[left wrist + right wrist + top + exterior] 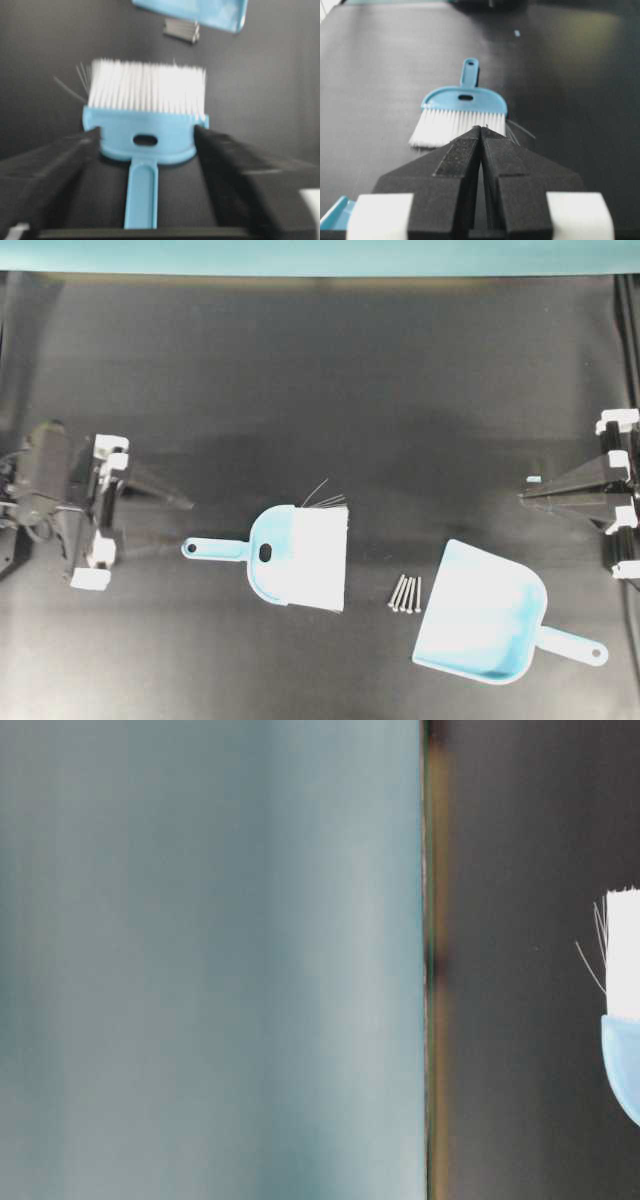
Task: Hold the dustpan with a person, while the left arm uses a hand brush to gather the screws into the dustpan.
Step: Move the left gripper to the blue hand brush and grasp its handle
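Left gripper [180,520] at table's left edge, jaws spread wide, holding nothing. Hand brush [300,557] flat on dark table [320,380] just ahead of those jaws, handle toward them, bristles away. Screws [406,593] bunched side by side beyond bristles. Dustpan [484,615] just past screws, mouth facing them, handle trailing away. Right gripper [524,497] far right, jaws pressed together, empty, well clear of dustpan.
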### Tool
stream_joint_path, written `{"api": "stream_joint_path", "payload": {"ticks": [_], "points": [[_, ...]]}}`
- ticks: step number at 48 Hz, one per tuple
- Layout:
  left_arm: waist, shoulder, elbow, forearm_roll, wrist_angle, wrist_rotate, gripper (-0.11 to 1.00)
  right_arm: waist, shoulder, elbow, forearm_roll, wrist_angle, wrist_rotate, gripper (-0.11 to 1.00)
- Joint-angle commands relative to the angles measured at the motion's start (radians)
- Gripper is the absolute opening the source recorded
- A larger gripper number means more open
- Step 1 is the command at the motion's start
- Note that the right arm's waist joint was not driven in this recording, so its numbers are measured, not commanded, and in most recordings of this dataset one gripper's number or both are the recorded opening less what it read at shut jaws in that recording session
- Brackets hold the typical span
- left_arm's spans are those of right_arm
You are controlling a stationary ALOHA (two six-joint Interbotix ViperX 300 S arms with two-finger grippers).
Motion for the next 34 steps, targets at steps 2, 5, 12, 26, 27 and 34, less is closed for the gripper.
{"api": "stream_joint_path", "payload": {"ticks": [2,5,12,26,27,34], "points": [[-0.021,0.114,-0.017,0.002,-0.087,-0.003,0.83,0.0,-0.003,0.005,0.0,-0.009,0.006,-0.01],[-0.02,0.187,-0.02,0.003,-0.14,-0.008,0.85,0.0,-0.006,0.011,0.0,-0.009,0.009,-0.01],[-0.011,0.365,-0.049,0.002,-0.258,-0.028,0.84,0.0,-0.014,0.021,0.0,-0.009,0.011,-0.01],[-0.026,0.555,-0.155,0.002,-0.238,-0.034,0.85,0.0,-0.034,0.029,0.0,-0.003,0.012,-0.01],[-0.028,0.563,-0.161,0.002,-0.232,-0.034,0.85,0.0,-0.034,0.031,0.0,-0.003,0.012,-0.01],[-0.037,0.617,-0.201,0.002,-0.16,-0.034,0.85,0.0,-0.052,0.04,0.0,-0.003,0.012,-0.01]]}}
